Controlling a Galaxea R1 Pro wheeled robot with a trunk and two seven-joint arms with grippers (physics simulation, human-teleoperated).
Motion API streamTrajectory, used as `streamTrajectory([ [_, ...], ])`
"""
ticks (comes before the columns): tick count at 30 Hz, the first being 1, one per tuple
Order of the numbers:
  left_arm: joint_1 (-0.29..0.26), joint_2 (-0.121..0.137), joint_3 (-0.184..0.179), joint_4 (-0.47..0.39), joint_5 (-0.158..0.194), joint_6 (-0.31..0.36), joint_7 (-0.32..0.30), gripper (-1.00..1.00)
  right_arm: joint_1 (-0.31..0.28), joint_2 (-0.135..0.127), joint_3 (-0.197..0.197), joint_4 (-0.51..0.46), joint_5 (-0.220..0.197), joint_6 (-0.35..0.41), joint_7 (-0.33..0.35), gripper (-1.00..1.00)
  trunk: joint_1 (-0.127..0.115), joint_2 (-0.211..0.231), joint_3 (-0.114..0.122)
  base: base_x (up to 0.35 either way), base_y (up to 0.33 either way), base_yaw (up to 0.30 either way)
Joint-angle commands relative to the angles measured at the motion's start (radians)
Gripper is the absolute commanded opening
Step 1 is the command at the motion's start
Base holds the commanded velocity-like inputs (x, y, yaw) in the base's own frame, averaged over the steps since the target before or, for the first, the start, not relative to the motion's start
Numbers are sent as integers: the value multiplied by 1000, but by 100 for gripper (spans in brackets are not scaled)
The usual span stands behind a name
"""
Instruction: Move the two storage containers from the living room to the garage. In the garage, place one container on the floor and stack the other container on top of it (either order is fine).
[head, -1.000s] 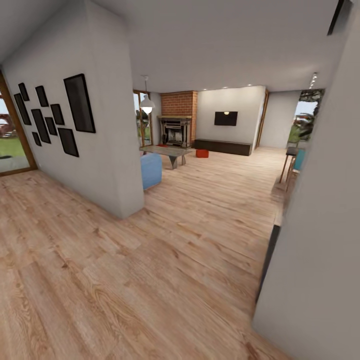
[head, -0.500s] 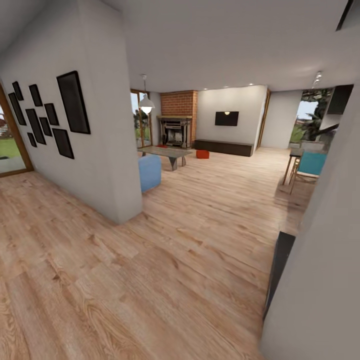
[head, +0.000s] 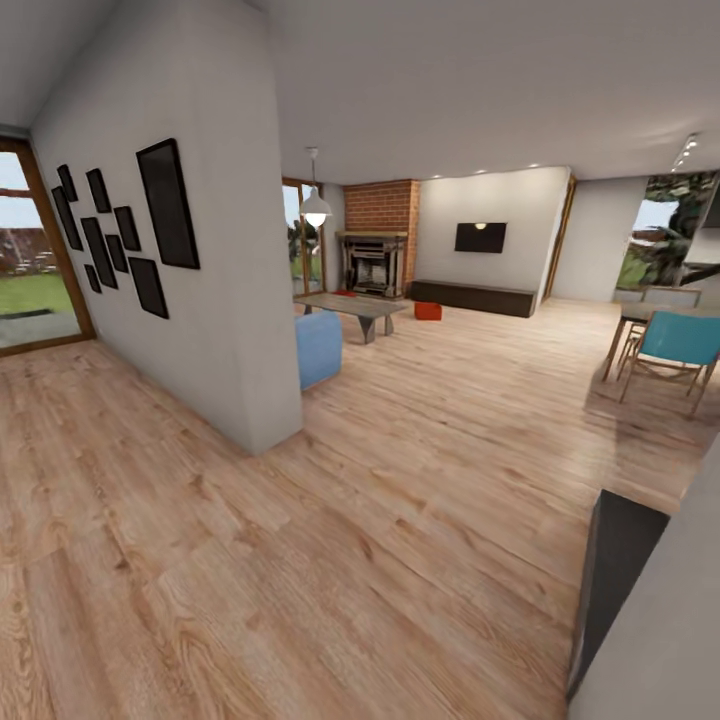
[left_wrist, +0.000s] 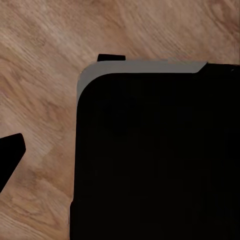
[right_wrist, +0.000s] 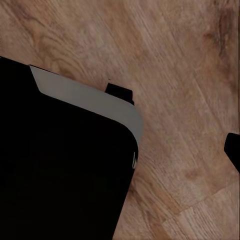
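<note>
Far across the living room, one orange-red storage container (head: 428, 311) sits on the wood plank floor in front of the long dark low cabinet (head: 473, 297). A second small red shape (head: 346, 294) lies by the brick fireplace (head: 376, 262), too small to identify. Both wrist views look down on my black base (left_wrist: 155, 160) (right_wrist: 60, 165) over the planks. A dark tip (left_wrist: 10, 155) pokes in at the edge of the left wrist view, and another dark tip (right_wrist: 233, 148) at the edge of the right wrist view. I cannot tell whether either gripper is open or shut.
A white partition wall (head: 215, 260) with black frames juts out on the left, a light blue sofa (head: 318, 347) behind its corner. A low grey table (head: 352, 305) stands before the fireplace. A blue chair (head: 676, 345) and a near wall with a dark panel (head: 615, 560) are on the right.
The whole head view has shifted: the camera has moved, the near right wall takes up less of the picture, and more of the blue chair has come into sight. Nothing in the room itself moved.
</note>
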Motion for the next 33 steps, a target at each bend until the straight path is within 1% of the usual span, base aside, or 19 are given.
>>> streamTrajectory([
  [1, 0, 0, 1, 0, 6, -2, -2, 100, -1, 0, 8, 3, -9, -6, 0, 100, 1, 0, -1, 322, 0, 249],
  [7, 0, 0, 1, 1, 6, -3, -2, 100, -1, 0, 8, 3, -9, -6, 0, 100, 1, 0, -1, 322, 0, 66],
  [33, 0, 0, 1, 0, 6, -3, -2, 100, -1, -1, 9, 3, -8, -6, 0, 100, 1, 0, -1, 322, 0, 1],
])
